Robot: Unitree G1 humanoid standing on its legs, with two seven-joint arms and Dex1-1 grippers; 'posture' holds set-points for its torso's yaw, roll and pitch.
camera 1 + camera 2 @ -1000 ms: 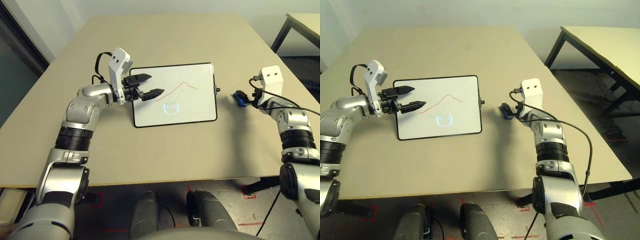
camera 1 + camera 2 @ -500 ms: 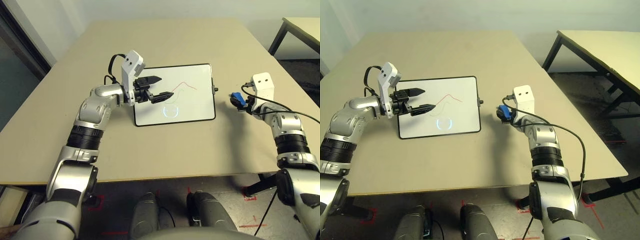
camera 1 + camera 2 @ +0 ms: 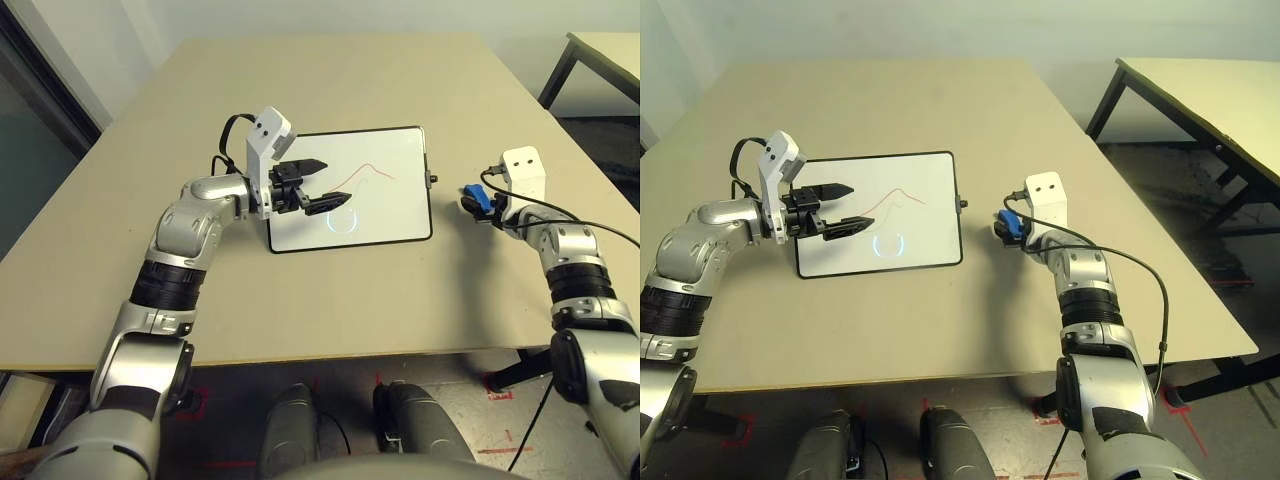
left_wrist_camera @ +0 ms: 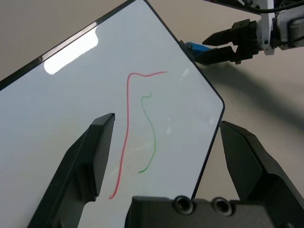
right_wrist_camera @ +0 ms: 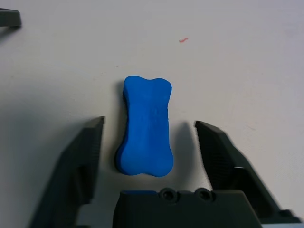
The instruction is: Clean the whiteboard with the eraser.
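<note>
A broad beige table (image 3: 340, 80) with a plain matte top carries everything. The whiteboard (image 3: 385, 215) lies flat on it near the middle, its long sides running across the table, a thin black frame with rounded corners around a glossy white face that bears a red line and a fainter green one. The eraser (image 5: 145, 126), a small bright blue block pinched in at its middle like a bone, lies flat on the bare tabletop just beside the board's right-hand short edge, not touching it.

Glossy white whiteboard (image 3: 370, 190), matt soft-looking blue eraser (image 5: 145, 124), smooth matt beige table (image 3: 330, 80), matt black plastic tool fingers (image 5: 78, 166)
</note>
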